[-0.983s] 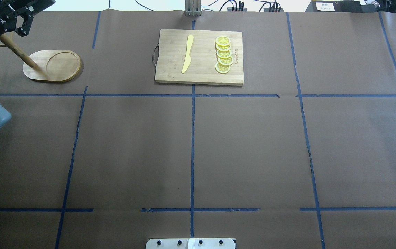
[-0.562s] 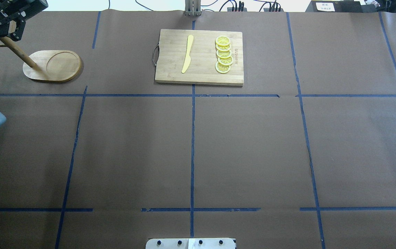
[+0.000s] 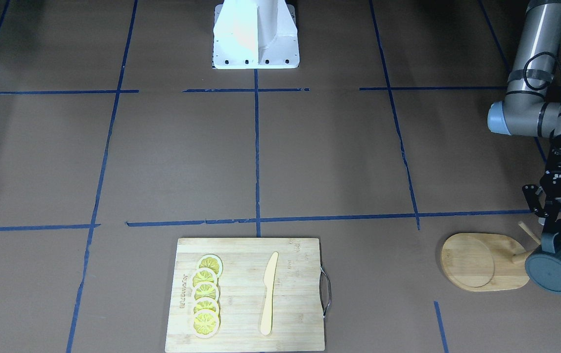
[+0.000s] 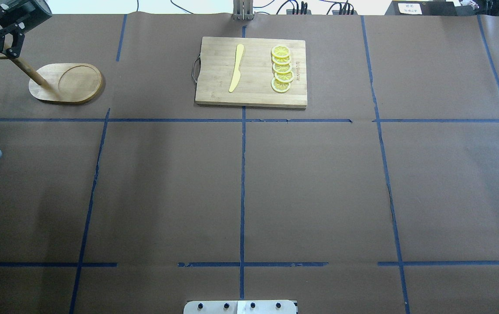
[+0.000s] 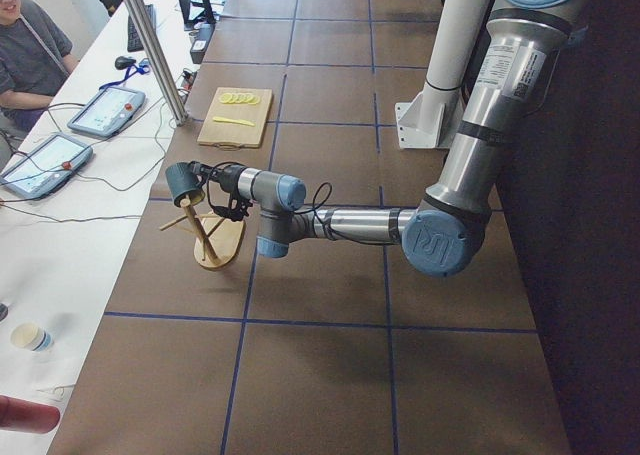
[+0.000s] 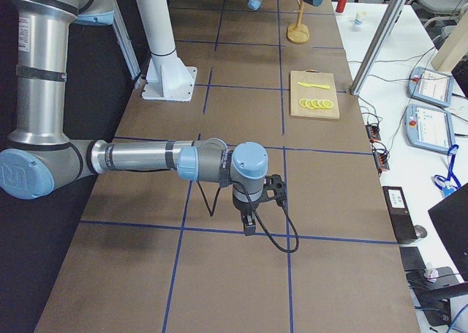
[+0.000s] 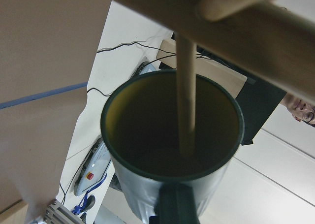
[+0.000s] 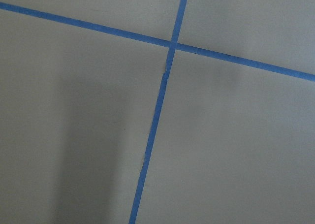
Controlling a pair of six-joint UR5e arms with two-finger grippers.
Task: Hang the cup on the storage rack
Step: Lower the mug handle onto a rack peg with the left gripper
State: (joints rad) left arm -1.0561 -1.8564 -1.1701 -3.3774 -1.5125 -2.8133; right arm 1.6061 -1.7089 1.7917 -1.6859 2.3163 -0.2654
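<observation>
Slides the left gripper (image 3: 560,235) further toward the overhead view's left edge than a second ago, pushing the cup (image 3: 559,267) sideways, mouth-first, along a peg (image 7: 185,101) of the storage rack (image 3: 476,262). Suggests hanging almost done, release pending. Stretches the forearm low and level over the tabletop (image 4: 240,183), fingers (image 3: 549,240) clenched on the cup. Further right, hangs the right gripper (image 6: 248,227) pointing down at the tabletop; it is wide open and empty.
</observation>
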